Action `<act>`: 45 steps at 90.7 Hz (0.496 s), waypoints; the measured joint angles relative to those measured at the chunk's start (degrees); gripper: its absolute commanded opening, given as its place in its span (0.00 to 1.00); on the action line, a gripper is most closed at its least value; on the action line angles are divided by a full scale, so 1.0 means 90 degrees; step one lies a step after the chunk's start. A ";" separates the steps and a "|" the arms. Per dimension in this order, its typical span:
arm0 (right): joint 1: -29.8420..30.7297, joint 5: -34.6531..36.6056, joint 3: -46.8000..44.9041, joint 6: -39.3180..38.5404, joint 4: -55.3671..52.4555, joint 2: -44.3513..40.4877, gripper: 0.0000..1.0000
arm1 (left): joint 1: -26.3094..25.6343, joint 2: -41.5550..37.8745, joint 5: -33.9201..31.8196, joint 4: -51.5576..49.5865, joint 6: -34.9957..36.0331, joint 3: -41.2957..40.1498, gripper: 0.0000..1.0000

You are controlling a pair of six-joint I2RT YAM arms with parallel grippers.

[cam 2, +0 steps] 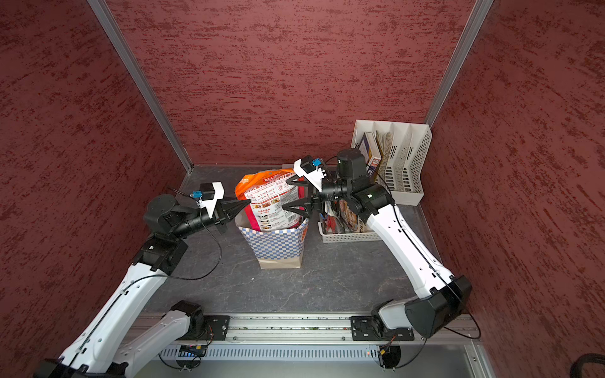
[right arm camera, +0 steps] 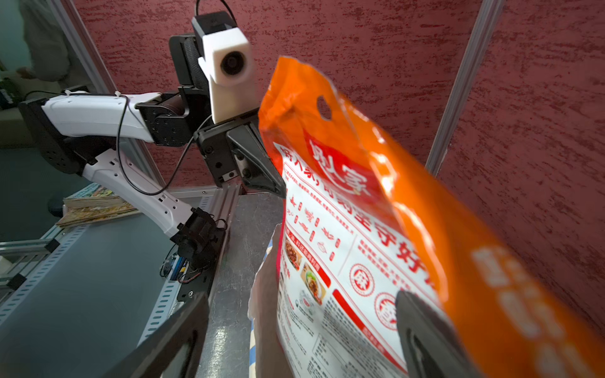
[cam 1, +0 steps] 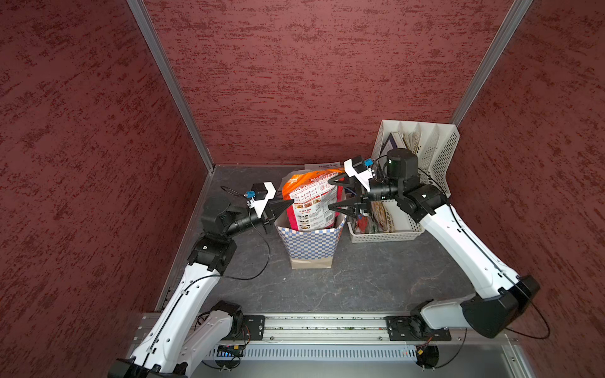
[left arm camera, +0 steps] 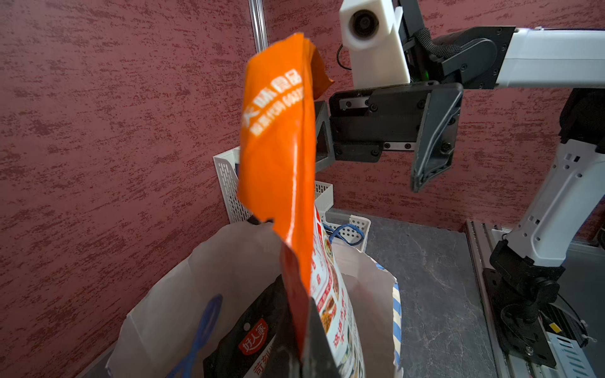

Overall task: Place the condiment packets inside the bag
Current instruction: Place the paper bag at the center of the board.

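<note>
Grey stone-look tabletop [cam 1: 360,278], red walls: the bag [cam 1: 311,245] stands mid-table with an orange packet [cam 1: 311,196] upright inside, top sticking out (too tall to sink). The right gripper [cam 1: 329,195] gapes wide astride its edge, holding nothing. The left gripper [cam 1: 289,202] is closed, tip against the opposite edge, likely steadying it; whether it pinches the film I cannot tell.

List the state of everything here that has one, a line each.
bag, upright, mouth open, packets inside.
orange packet, standing in the bag, top above the rim.
black packet, down inside the bag.
left pincer, shut, tip at the orange packet's edge.
right pincer, open, at the orange packet.
basket, holding more packets.
file rack, upright, holding books.
</note>
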 measured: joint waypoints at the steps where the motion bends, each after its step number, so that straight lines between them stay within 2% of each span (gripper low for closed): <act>1: -0.0017 0.0022 -0.0015 0.0002 0.0015 -0.0007 0.93 | 0.0000 -0.0010 -0.0012 -0.0002 0.0000 0.0000 0.00; 26: -0.0937 0.0177 -0.0512 0.0136 0.0342 -0.0481 0.93 | -0.0010 -0.0097 -0.0117 -0.0012 0.0007 0.0000 0.00; 45: -0.0845 -0.0852 -0.0471 0.0335 0.0750 -0.0041 0.89 | -0.0049 -0.0053 -0.0102 -0.0024 0.0005 0.0000 0.00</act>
